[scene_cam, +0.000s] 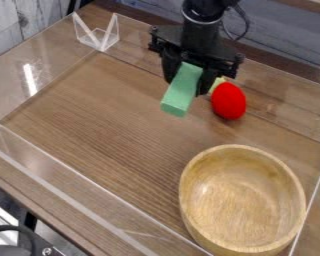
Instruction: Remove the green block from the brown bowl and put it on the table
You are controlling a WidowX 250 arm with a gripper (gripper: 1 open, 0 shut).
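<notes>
My black gripper (192, 70) hangs over the back middle of the table (96, 120), pointing steeply down. It is shut on the upper end of the green block (183, 90), a flat mint-green bar that slopes down and to the left below the fingers. Whether the block's lower end touches the tabletop I cannot tell. The brown bowl (203, 205) stands at the front right with nothing inside it, well apart from the gripper.
A red round toy (228, 101) lies on the tabletop just right of the block and gripper. Clear acrylic walls (43, 70) run along the left, back and front edges.
</notes>
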